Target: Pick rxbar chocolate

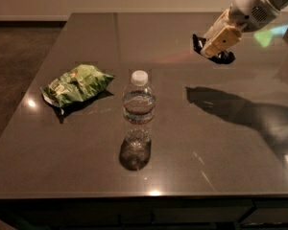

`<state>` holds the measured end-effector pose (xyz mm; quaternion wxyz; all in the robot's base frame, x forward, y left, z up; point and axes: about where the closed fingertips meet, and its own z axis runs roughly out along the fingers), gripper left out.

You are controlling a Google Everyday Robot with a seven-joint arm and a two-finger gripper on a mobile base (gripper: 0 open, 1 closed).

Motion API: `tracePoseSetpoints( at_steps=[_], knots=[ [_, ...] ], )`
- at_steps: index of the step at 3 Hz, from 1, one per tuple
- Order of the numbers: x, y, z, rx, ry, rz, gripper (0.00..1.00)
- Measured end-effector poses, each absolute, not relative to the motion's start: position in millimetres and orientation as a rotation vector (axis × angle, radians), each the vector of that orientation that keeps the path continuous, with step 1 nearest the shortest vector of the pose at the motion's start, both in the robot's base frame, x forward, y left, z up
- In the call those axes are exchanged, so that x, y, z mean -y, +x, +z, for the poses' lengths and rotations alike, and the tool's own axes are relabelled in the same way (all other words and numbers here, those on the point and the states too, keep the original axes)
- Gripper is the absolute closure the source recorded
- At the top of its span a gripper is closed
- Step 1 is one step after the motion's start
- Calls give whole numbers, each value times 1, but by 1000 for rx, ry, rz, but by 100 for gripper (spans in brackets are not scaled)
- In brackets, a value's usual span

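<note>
Partly hidden is how we are finding the snack bar [198, 42]. The tan fingers of the gripper [213, 47] are covering its middle, so only a black corner is showing to the left and a black edge below. Any lettering on it is too small for us to read. The gripper is above the far right of the surface [86, 166], clamped on the bar. It is holding the bar well clear of the top. The white arm [257, 5] is running out of view at the upper right corner, and its broad shadow [230, 107] is lying on the surface nearer to us.

We are looking at a dark, polished surface that is mirroring small lights along its near edge. A clear plastic water bottle [138, 110] with a white cap [139, 76] is standing upright near the middle, well apart from the bar. To its left a crinkled green chip bag [77, 84] is lying flat, puffy and glossy. What we are seeing of the bar itself is thin, flat, shiny black wrapper.
</note>
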<state>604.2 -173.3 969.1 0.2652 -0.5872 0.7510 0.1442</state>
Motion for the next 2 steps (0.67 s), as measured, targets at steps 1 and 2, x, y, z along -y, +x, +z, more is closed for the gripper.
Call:
tracePoseSetpoints(
  at_steps=[1, 2],
  knots=[
    [152, 597, 1000, -1949, -1626, 396, 100],
    [152, 597, 1001, -1948, -1627, 396, 100]
  ],
)
